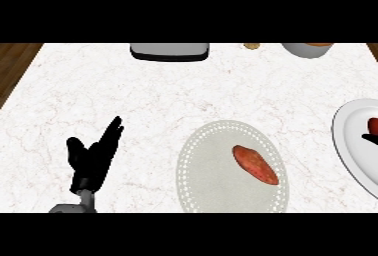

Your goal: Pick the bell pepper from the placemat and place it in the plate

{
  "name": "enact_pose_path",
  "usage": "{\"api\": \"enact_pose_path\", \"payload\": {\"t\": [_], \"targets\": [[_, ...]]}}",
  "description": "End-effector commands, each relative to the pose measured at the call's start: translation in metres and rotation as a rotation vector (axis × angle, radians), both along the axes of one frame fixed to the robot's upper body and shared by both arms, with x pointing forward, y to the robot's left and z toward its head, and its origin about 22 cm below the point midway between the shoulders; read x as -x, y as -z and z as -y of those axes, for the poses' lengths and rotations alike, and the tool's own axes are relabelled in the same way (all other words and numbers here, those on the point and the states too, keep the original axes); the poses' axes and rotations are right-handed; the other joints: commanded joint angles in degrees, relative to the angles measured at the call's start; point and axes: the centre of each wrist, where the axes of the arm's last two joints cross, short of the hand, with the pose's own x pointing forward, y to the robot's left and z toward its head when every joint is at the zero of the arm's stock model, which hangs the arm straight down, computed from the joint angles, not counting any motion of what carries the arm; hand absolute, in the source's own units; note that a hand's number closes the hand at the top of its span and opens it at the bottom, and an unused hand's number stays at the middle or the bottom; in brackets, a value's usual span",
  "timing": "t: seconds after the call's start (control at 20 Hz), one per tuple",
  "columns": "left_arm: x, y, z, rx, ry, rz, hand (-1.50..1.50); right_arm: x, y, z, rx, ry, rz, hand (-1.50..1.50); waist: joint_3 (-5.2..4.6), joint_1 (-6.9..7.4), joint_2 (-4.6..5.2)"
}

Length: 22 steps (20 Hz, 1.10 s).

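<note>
An oval beige placemat (203,172) with a dotted border lies at the counter's lower middle. An elongated orange-red vegetable (255,164) rests on it, tilted. A white plate (348,142) is cut off by the right edge. Over its inner part, right at the frame's edge, shows a sliver of something red, apparently the bell pepper (373,124). Just below it a small black piece of my right hand (369,139) shows; the rest is out of frame. My left hand (92,160) rests open at the lower left, fingers up, apart from everything.
A grey and black appliance (169,51) stands at the counter's far edge. To its right are a small tan item (252,46) and a grey bowl (306,49). Wooden floor shows past the counter's left edge (16,85).
</note>
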Motion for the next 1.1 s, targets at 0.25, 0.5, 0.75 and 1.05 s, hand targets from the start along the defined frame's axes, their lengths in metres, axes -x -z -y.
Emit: {"api": "enact_pose_path", "payload": {"t": [0.25, 0.5, 0.75, 1.05], "targets": [[0.0, -0.005, 0.0, 0.03, -0.024, -0.058, 0.0, 0.032, -0.015, 0.045, -0.248, 0.054, 0.147, -1.5, -0.19, -0.61, 0.25], [0.011, 0.006, -0.004, 0.027, -0.015, -0.046, 0.0, 0.075, -0.024, 0.078, -0.352, -0.066, 0.092, -1.5, -0.2, -1.11, 0.07], [0.017, 0.017, -0.01, 0.007, -0.036, -0.078, 0.0, 0.11, -0.033, 0.097, -0.361, -0.188, 0.03, -1.5, -0.21, -2.1, -0.11], [0.013, 0.013, -0.017, -0.002, -0.05, -0.07, 0.0, 0.135, -0.038, 0.108, -0.292, -0.213, -0.028, -1.5, -0.13, -2.2, -0.18]]}}
